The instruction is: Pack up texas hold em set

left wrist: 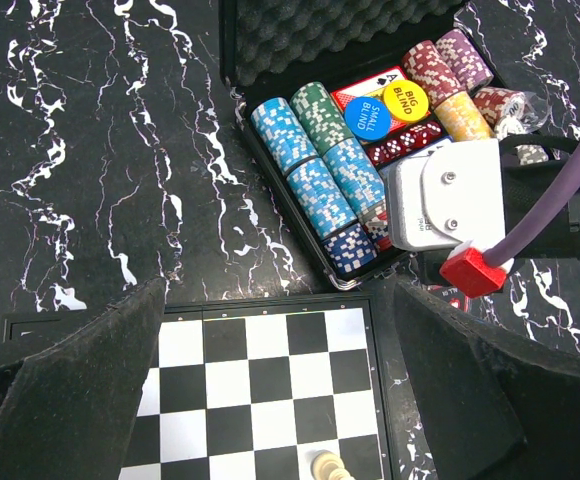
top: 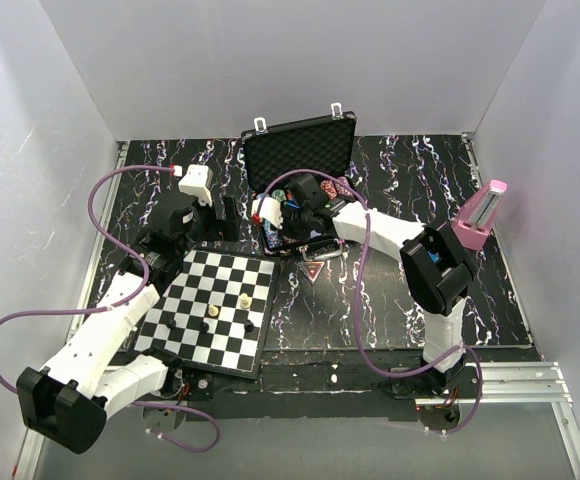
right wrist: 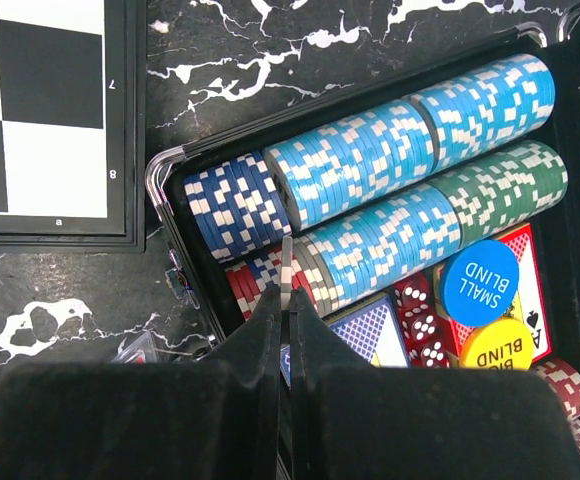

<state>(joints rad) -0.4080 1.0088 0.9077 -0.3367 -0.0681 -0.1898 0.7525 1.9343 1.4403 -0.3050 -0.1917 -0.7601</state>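
The black ribbed foam-lined briefcase [top: 300, 148] lies open on the marbled worktop [top: 490, 290] beside the black-and-white chessboard [top: 195, 290]. The right tool [right wrist: 287, 300] pinches one thin striped poker chip [right wrist: 286, 262] edge-on, probably to slot it among the multicoloured chip rows [right wrist: 370, 165]. The left tool [left wrist: 278, 300] hangs spread, empty.

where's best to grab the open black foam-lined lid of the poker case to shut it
Pinch the black foam-lined lid on its thin top rim, between the two silver latches, coming from above: it stands upright, that edge free on top.
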